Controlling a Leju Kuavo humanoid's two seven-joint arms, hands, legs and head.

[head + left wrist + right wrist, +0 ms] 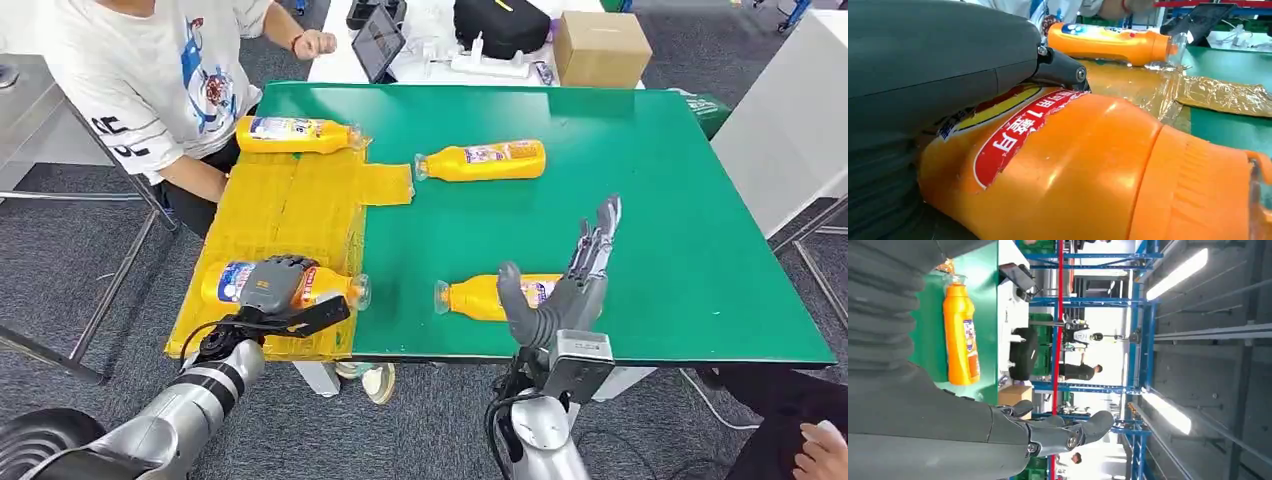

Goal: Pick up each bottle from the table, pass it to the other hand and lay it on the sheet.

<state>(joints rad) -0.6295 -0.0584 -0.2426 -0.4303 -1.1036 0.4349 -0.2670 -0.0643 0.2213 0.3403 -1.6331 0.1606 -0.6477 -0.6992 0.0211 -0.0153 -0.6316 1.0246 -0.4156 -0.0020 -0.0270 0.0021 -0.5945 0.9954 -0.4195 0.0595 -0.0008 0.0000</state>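
Observation:
Several orange bottles lie on their sides. One bottle point(295, 134) rests at the far end of the yellow sheet point(290, 205). Another bottle point(482, 160) point(960, 335) lies on the green table point(650, 180) beside the sheet. A third bottle point(478, 296) lies near the front edge, partly hidden behind my right hand point(570, 285) point(998, 435), which stands open with its fingers pointing up. My left hand point(278, 285) point(923, 65) holds a fourth bottle point(225, 283) point(1088, 170), which lies on the near end of the sheet, fingers wrapped over its middle.
A person point(150, 80) sits at the table's far left corner, close to the sheet. A cardboard box point(600, 48), a tablet point(378, 42) and a black bag point(500, 22) stand on the white table behind. Another person's hand point(820, 450) shows at lower right.

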